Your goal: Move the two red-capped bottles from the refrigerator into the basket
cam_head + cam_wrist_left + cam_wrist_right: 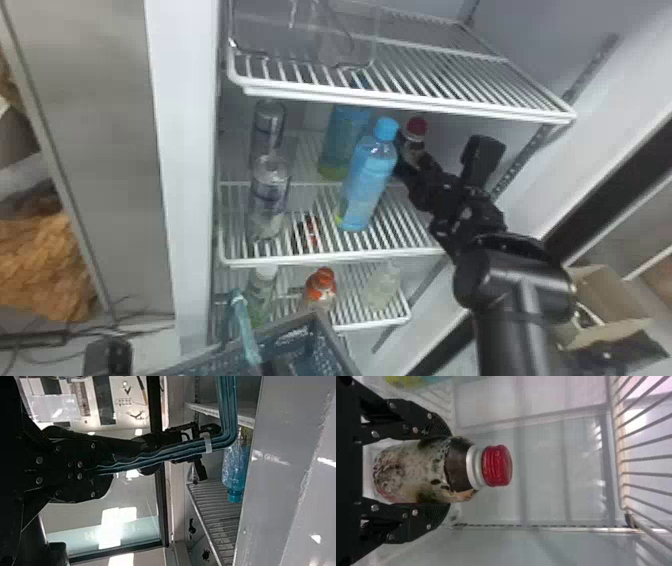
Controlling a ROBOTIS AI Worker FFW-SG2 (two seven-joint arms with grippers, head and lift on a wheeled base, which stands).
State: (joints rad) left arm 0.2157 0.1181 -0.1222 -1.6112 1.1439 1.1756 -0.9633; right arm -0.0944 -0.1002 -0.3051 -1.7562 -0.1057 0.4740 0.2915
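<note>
So the right gripper [414, 151] had a red-capped bottle [421, 471] snug inside the fridge [186, 150], while the left gripper [265, 365] pinched the basket's [332, 345] teal handle [246, 331].

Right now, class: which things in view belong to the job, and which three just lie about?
Job: red-capped bottle, held by right gripper; basket, its handle in left gripper; refrigerator.
Lying about: front blue bottle; white-capped bottle; cardboard box.
</note>
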